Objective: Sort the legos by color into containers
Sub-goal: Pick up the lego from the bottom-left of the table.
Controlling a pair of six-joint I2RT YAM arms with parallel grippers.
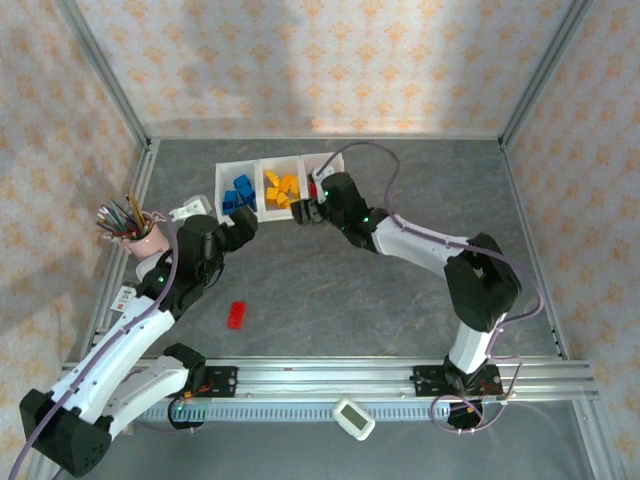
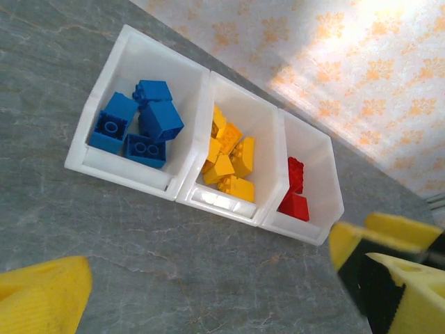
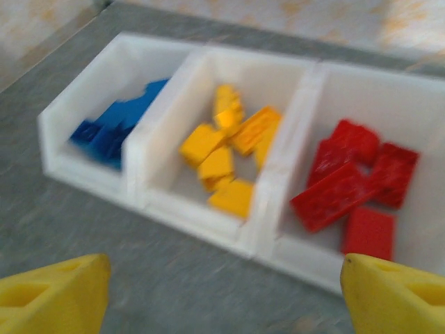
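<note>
Three joined white containers (image 1: 226,178) stand at the back of the table. Blue legos (image 2: 139,125) lie in the left bin, yellow ones (image 2: 229,161) in the middle bin and red ones (image 3: 354,184) in the right bin. A single red lego (image 1: 237,314) lies loose on the grey table, in front of the left arm. My left gripper (image 1: 244,224) hovers just in front of the blue bin, open and empty, its yellow fingers (image 2: 43,298) wide apart. My right gripper (image 3: 222,289) hangs before the middle and red bins, open with nothing between its fingers.
A pink cup of pencils (image 1: 135,230) stands at the left, close to the left arm. A metal rail (image 1: 330,378) runs along the near edge, with a small white device (image 1: 353,418) in front of it. Papered walls close in the back and sides.
</note>
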